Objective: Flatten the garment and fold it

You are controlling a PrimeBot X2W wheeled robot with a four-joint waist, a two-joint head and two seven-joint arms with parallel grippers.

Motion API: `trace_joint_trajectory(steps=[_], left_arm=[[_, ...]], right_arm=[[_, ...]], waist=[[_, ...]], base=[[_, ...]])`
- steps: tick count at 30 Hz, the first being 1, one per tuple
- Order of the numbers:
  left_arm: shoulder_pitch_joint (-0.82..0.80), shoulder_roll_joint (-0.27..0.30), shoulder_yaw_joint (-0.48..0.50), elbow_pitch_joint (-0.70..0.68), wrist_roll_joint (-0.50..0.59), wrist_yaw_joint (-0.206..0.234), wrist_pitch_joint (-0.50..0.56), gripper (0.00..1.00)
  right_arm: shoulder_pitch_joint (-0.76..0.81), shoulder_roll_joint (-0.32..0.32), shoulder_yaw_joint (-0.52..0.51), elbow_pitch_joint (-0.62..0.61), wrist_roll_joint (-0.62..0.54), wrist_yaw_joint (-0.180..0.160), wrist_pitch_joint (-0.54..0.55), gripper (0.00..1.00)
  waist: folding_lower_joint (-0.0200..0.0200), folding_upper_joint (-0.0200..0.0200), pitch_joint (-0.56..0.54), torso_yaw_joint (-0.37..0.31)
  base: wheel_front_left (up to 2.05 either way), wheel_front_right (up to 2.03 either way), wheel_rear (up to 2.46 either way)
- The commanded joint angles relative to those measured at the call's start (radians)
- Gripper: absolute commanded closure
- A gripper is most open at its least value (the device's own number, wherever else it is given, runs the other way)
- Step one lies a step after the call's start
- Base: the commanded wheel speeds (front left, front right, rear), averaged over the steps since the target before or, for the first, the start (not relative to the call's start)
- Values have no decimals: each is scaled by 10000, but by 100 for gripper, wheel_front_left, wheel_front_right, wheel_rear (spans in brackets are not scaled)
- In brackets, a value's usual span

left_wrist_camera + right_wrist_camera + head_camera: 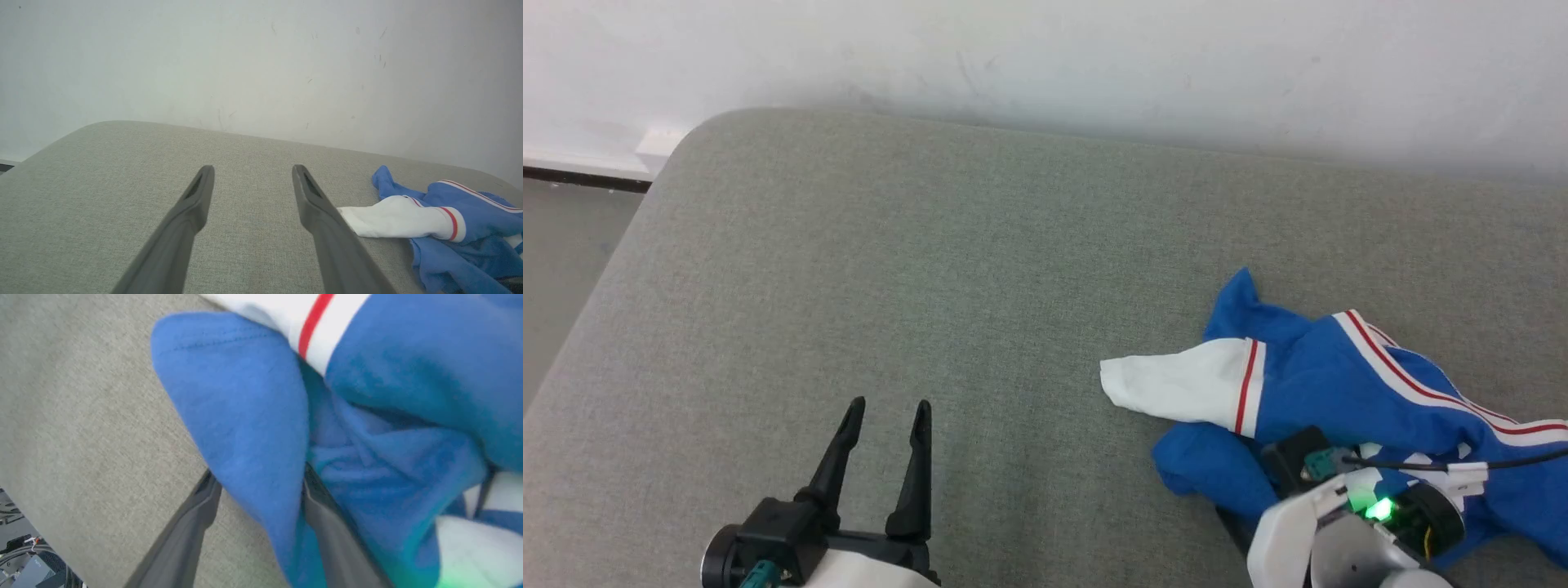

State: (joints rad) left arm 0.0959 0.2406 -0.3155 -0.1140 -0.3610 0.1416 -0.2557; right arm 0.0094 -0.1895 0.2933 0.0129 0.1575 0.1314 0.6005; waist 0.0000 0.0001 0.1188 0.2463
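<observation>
The garment [1339, 376] lies crumpled at the right of the grey cushioned surface [931, 269], blue with a white sleeve [1168, 384] pointing left and red-and-white stripes. My right gripper [258, 473] is at its near edge. Its two fingers stand wide apart, open, with a fold of blue cloth [253, 416] hanging between them. In the head view its wrist [1339, 523] covers part of the cloth and the fingers are hidden. My left gripper [889, 406] hovers open over bare cushion to the left, empty; in its wrist view the left gripper [252, 169] has the garment [470, 212] on its right.
A white wall [1094, 57] runs close behind the cushion. The cushion's rounded corner [686, 139] drops to the floor [564, 269] at the left. In the right wrist view, cables and equipment [24, 563] lie below the cushion's edge.
</observation>
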Motion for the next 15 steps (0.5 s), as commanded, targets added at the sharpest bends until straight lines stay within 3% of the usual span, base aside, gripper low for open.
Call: trace_joint_trajectory(steps=[1,2,9,15], left_arm=[[-51,42,10,-1,-56,-8,-33,0],[-38,58,7,-10,-62,-10,-25,0],[-23,76,-12,-114,-110,27,9,0],[-81,55,-48,-142,-162,12,4,0]], right_arm=[[-226,127,-69,1,-28,-7,-203,88],[-323,218,-106,-16,-8,-7,-384,100],[-918,463,326,-1140,994,-7,-525,100],[-312,-561,2072,-2616,3147,-7,1310,100]], waist=[[0,-1,-49,-57],[0,-1,-79,-102],[0,-1,-143,-527],[0,-1,15,-803]], base=[[0,0,0],[0,0,0],[0,0,0],[0,0,0]])
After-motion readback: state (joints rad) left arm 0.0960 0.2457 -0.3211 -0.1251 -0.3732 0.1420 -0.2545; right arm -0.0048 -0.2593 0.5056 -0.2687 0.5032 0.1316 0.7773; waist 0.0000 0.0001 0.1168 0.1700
